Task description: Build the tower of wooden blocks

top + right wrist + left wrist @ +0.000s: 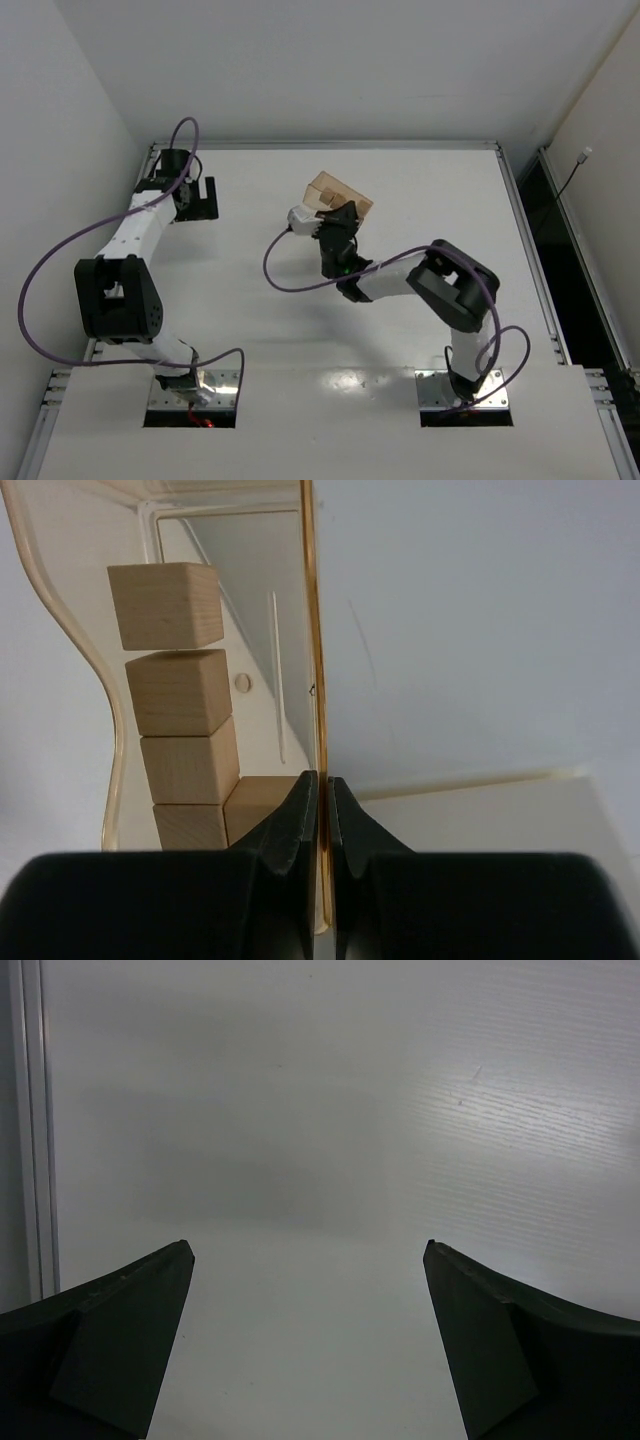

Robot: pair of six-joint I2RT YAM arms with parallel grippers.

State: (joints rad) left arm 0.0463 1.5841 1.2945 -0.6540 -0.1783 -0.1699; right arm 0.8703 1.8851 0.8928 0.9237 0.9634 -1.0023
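Note:
Several light tan wooden cubes [180, 715] lie in a row inside a translucent tan tray [312, 630], one more cube [255, 802] beside the nearest. My right gripper [320, 785] is shut on the tray's thin side wall, one finger inside and one outside. In the top view the tray [340, 195] appears tilted at the table's upper middle, with the right gripper [337, 215] at its near edge and the cubes [328, 200] dimly visible inside. My left gripper [205, 197] is open and empty at the far left; its wrist view shows only bare table between the fingertips [165, 1290].
The table's metal left rail [30, 1130] runs close to my left gripper. A purple cable [290, 280] loops over the table beside the right arm. White walls stand close behind and to the left of the table.

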